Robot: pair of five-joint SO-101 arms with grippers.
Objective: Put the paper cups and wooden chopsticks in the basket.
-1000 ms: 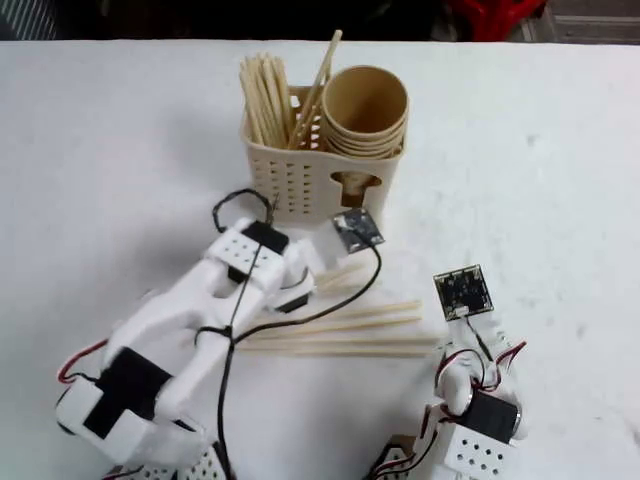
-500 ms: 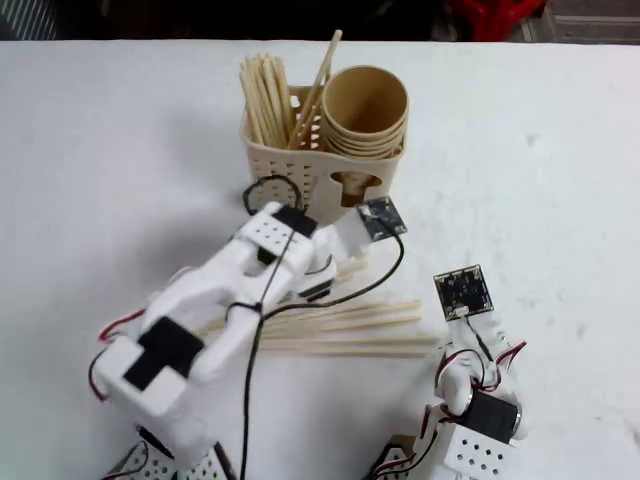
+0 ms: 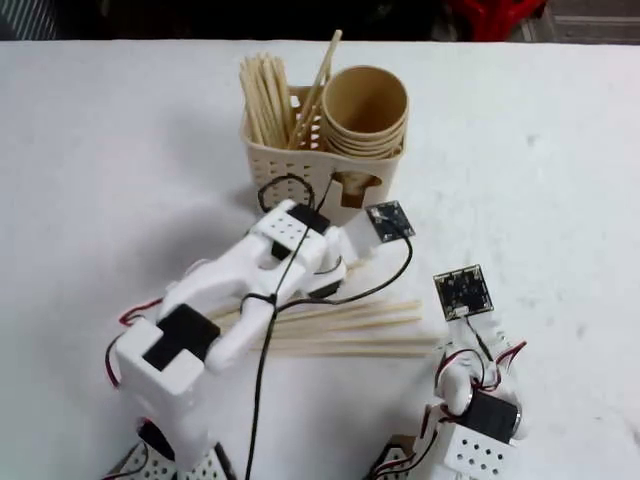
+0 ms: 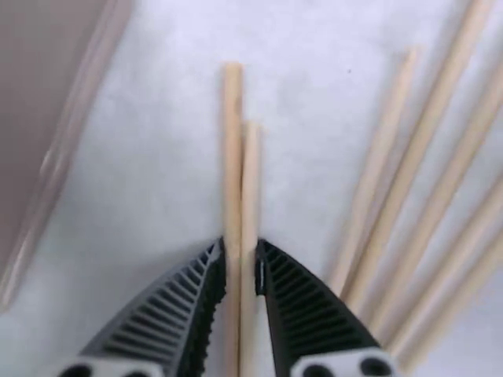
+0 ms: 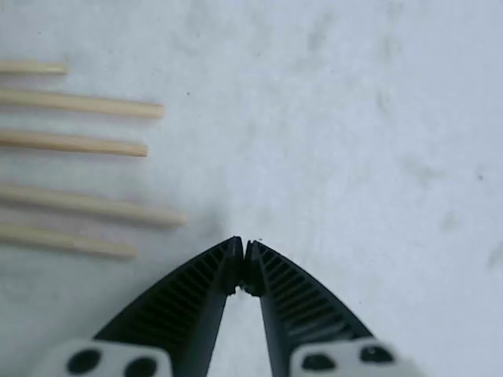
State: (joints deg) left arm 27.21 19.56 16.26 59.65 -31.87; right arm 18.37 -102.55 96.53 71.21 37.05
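The left fingers (image 4: 206,284) pinch a pair of chopsticks (image 4: 233,157) on the worktop (image 4: 149,173); the right fingers (image 5: 226,273) are closed on nothing, just beside loose chopsticks (image 5: 78,104).

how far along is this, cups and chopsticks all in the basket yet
Done: the paper cups and a bundle of chopsticks stand in the basket. In hand: the left end effector is shut on two sticks. Left: several loose chopsticks lie on the table, near the shut, empty right end effector.
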